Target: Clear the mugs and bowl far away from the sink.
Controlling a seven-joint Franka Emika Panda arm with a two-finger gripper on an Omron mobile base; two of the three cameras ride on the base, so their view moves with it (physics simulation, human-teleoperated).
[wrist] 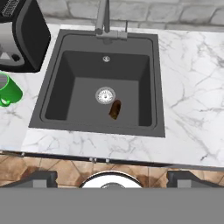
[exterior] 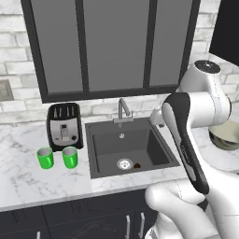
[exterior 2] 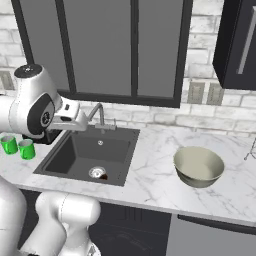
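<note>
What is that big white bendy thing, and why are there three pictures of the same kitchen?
The white thing is a robot arm. Two cameras sit behind it, one on its left and one on its right, so you see the same counter from two sides. The third camera rides on the robot's hand and looks down into the sink. A small brown thing lies by the drain. Left of the sink stand two green mugs in front of a toaster. Right of the sink sits a wide bowl. The gripper is open and holds nothing.
</note>
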